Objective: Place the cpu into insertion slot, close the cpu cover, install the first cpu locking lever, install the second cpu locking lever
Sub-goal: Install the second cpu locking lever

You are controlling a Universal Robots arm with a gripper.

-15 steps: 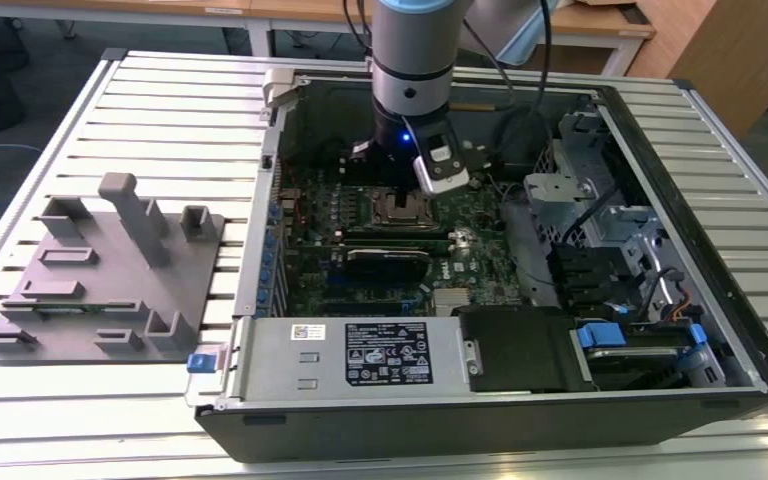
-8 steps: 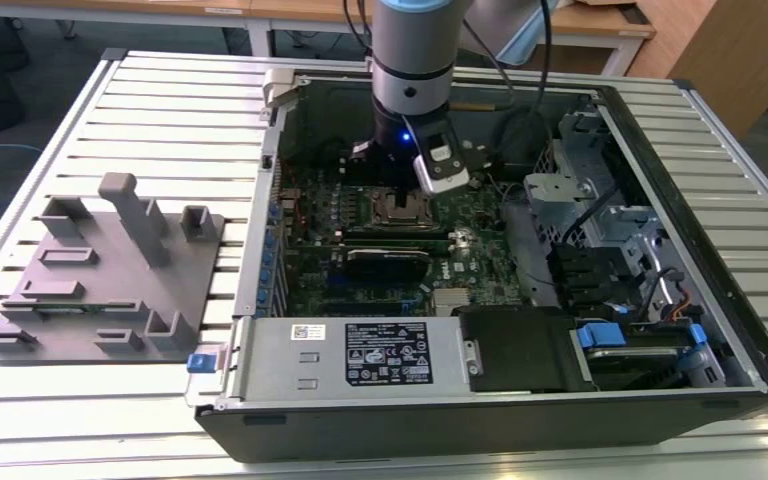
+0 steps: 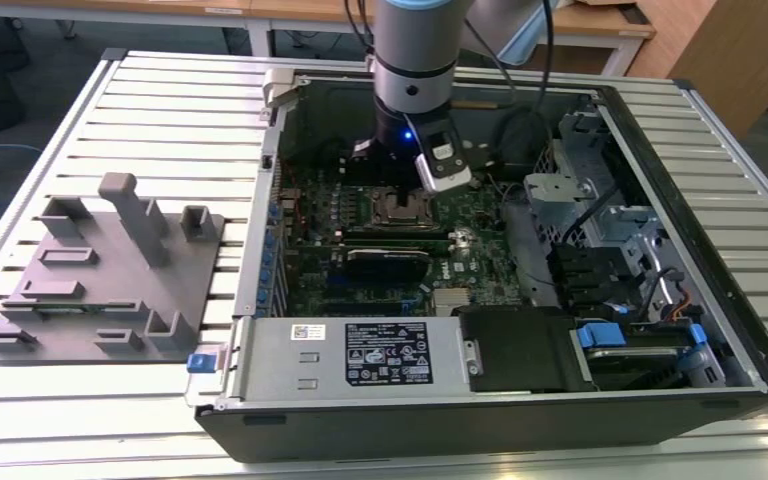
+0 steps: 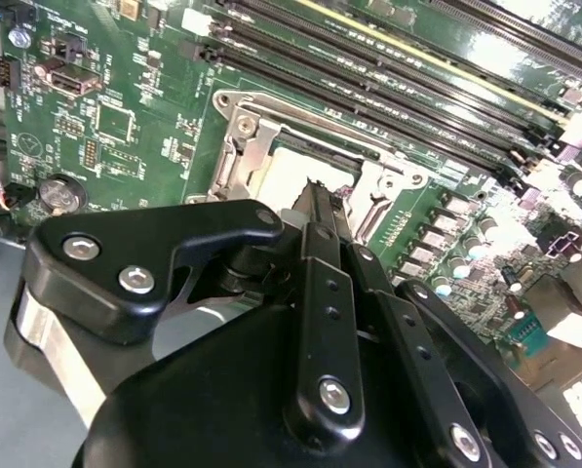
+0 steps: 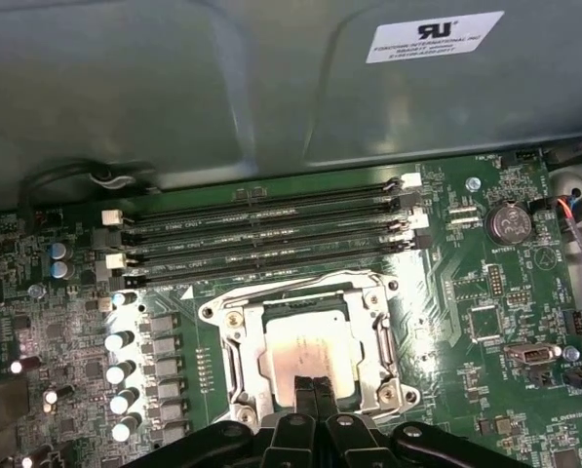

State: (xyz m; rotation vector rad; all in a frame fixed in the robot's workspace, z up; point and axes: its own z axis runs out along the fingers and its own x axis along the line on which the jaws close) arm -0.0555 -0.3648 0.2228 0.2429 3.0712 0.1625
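tool (image 5: 313, 390): clenched, fingertips pressed together, holding nothing, just above the chip
chip (image 5: 310, 353): seated in the socket (image 5: 234, 363), cover (image 5: 300, 290) down around it
socket: on green board (image 5: 485, 283), beside memory slots (image 5: 261, 232)

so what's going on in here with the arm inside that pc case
A robot arm is reaching down into an open computer case, working at the processor socket on the green motherboard. Its gripper is shut, with the fingertips together right over the cpu, which sits in the insertion slot. The cpu cover frames the chip. Whether the locking levers are latched can't be told. A grey fixture block sits outside on the table, at the exterior view's left.
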